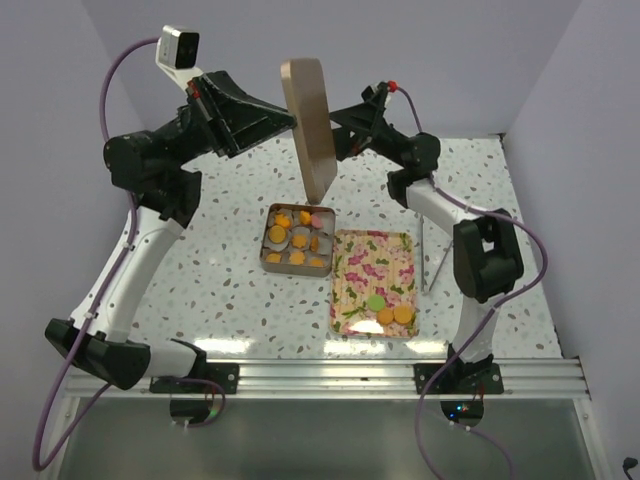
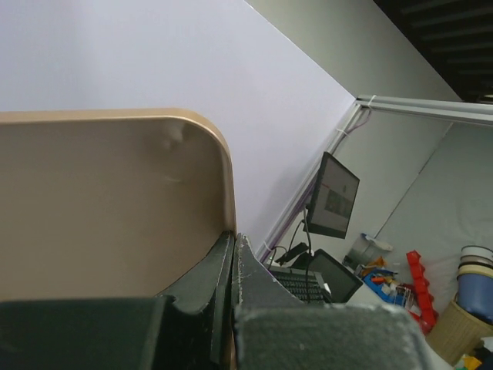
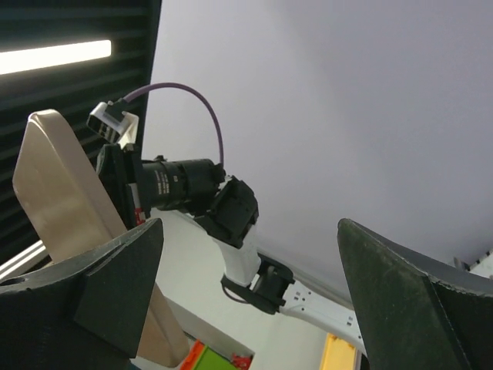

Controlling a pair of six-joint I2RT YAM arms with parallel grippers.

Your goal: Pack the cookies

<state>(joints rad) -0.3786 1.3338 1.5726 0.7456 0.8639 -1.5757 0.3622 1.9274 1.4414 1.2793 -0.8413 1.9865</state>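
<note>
Tan lid [image 1: 310, 112], held upright on edge above the far side of the tin [image 1: 266, 246]. The left gripper [image 1: 287, 120] is clamped on the lid's left rim; its wrist view shows both fingers pressed flat on the rolled edge. The right gripper [image 1: 338, 138] stands with its jaws spread wide beside the lid's right rim and holds nothing. Whether a fingertip touches the lid cannot be told.

Most cookies [image 1: 280, 234] sit in the tin, in white paper cups. The loose cookies [image 1: 390, 312], one green and a few orange, lie at the near end of the floral tray [image 1: 372, 258], which sits just beside the tin's right wall.

The step in hand appears to be handling the lid between the two arms. To do it well, the right jaws should straddle the rim squarely and close fully before the left ones let go, because a thin plate gripped at one edge is likely to swing. The lid should also be kept off the tin until the tray is empty.

Edges and room: the lid's lower corner hangs high above the tin and the packed cookies, so a tilt needs no lift first. The speckled table [image 1: 220, 270] lies open to the left of the tin. To the right, the tray and the right arm's forearm [image 1: 430, 215] crowd the path, and the enclosure walls close in behind and on both sides.
</note>
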